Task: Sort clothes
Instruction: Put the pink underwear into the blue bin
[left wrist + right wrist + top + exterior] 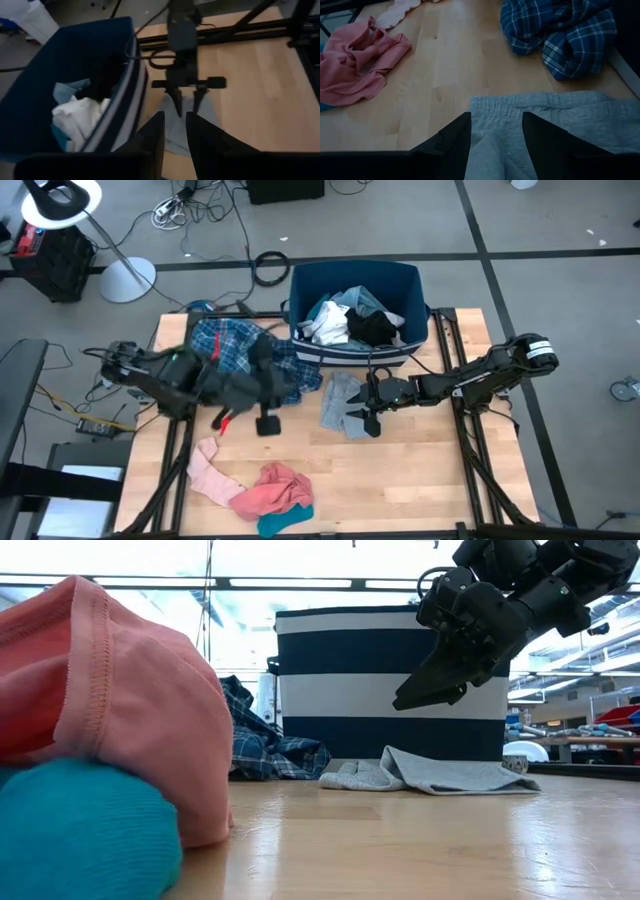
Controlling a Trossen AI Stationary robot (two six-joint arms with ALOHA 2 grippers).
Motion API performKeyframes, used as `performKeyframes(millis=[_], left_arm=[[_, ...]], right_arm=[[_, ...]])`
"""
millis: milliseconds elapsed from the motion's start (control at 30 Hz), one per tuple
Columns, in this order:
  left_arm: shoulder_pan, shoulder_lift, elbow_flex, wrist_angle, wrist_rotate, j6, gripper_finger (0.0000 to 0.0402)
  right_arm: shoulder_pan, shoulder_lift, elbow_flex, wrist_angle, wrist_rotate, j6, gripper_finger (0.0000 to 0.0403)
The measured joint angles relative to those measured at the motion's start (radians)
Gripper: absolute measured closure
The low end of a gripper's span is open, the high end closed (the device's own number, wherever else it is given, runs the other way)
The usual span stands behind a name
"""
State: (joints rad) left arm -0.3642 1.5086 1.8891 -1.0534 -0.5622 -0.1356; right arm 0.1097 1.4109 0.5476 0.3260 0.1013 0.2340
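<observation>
While several clothes are lying in the bin [405,280], the right claw [368,418] is hovering open and empty over the grey piece [340,402] on the worktop [400,480]. The plaid shirt [235,345] and pink pieces [272,488] are waiting; the left claw [175,145] is hanging slightly parted, empty.

The high camera looks down at a slant on the whole table [400,480]. The low camera sits at table-top level, very close to a pink garment [110,690], facing the striped bin [390,680]. The left wrist camera looks across at the bin and the grey garment [175,125]. The right wrist camera hangs close over that grey garment, which all four views share.
</observation>
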Motion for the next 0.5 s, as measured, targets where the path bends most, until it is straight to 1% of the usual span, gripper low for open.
performKeyframes(millis=[200, 367, 500], left_arm=[[-0.093, -0.164, -0.376, 0.225, -0.018, -0.074, 0.0319], [-0.153, -0.287, -0.688, 0.471, -0.015, -0.153, 0.0319], [-0.192, -0.343, -0.887, 0.629, 0.006, -0.221, 0.0319]], right_arm=[[0.000, 0.000, 0.000, 0.001, 0.000, 0.000, 0.0224], [0.000, 0.000, 0.000, 0.002, 0.000, 0.000, 0.0224], [0.000, 0.000, 0.000, 0.002, 0.001, 0.006, 0.0224]])
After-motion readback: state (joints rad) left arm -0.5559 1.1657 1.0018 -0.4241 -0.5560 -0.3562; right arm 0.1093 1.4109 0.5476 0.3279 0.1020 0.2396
